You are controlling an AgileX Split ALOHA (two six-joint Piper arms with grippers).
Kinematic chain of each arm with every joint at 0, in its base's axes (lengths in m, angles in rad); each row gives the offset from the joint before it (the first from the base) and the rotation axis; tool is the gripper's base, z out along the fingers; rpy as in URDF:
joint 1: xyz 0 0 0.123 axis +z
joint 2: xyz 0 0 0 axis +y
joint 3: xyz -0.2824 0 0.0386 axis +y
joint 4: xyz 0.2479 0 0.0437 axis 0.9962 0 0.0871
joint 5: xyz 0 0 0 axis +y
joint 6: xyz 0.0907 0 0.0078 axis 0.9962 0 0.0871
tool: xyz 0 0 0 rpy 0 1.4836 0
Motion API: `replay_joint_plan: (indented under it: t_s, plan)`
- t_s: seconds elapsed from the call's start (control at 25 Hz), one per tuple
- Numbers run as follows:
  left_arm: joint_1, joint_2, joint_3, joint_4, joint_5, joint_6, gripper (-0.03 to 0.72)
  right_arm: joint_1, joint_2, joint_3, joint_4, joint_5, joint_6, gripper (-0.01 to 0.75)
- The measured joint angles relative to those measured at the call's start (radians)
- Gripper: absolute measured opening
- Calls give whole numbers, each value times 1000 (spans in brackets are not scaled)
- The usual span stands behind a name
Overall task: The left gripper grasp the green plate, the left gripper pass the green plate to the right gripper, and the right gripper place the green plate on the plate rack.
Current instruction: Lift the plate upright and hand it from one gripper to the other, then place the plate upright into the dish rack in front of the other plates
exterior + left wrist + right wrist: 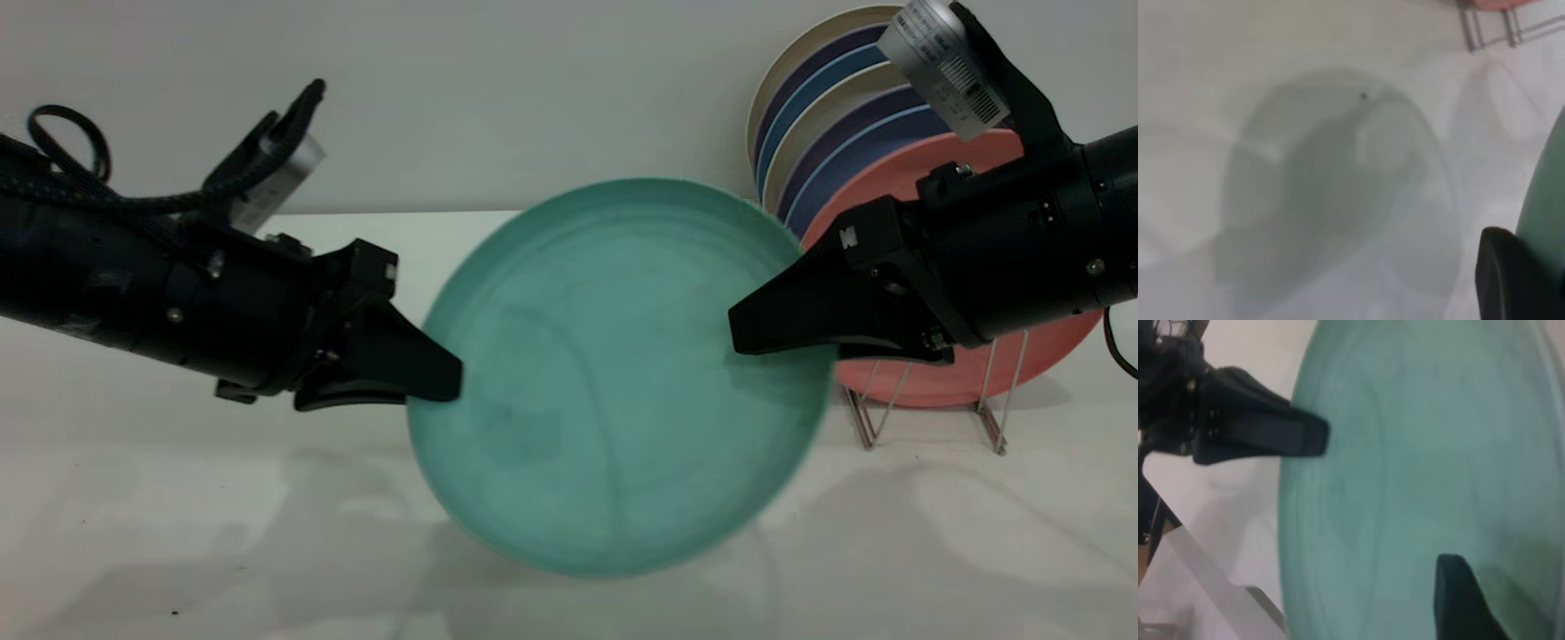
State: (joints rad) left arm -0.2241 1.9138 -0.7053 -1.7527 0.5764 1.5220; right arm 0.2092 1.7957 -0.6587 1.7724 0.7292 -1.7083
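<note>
The green plate (613, 382) hangs upright in the air above the white table, between the two arms. My left gripper (440, 382) is clamped on its left rim. My right gripper (742, 333) is closing on its right rim, one finger across the plate's face. In the right wrist view the plate (1425, 473) fills the frame, with one of my right fingers (1461, 600) on it and the left gripper (1311, 440) on the far rim. The left wrist view shows only the plate's edge (1545, 200) beside one finger (1505, 273). The plate rack (987, 409) stands behind my right gripper.
The rack holds a salmon-pink plate (1049, 347) at the front and several blue and cream plates (836, 98) behind it, against the back wall. The white table (178, 498) lies below the plate; its shadow shows there (1331, 193).
</note>
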Motion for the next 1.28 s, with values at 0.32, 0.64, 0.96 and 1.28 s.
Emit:
replay_joint_plan:
  t_s: [0.32, 0.64, 0.96, 1.28]
  plan:
    - [-1, -2, 0, 2, 33, -31, 23, 0, 4, -1, 17, -46, 16, 77]
    - [40, -2, 0, 27, 110, -89, 208, 2, 3, -2, 17, -112, 3, 77]
    - [258, -6, -1, 278, 336, -204, 704, -77, 2, -2, -36, -128, -68, 77]
    - [367, -6, -1, 680, 90, -520, 601, -137, -186, -48, -492, -203, -236, 77]
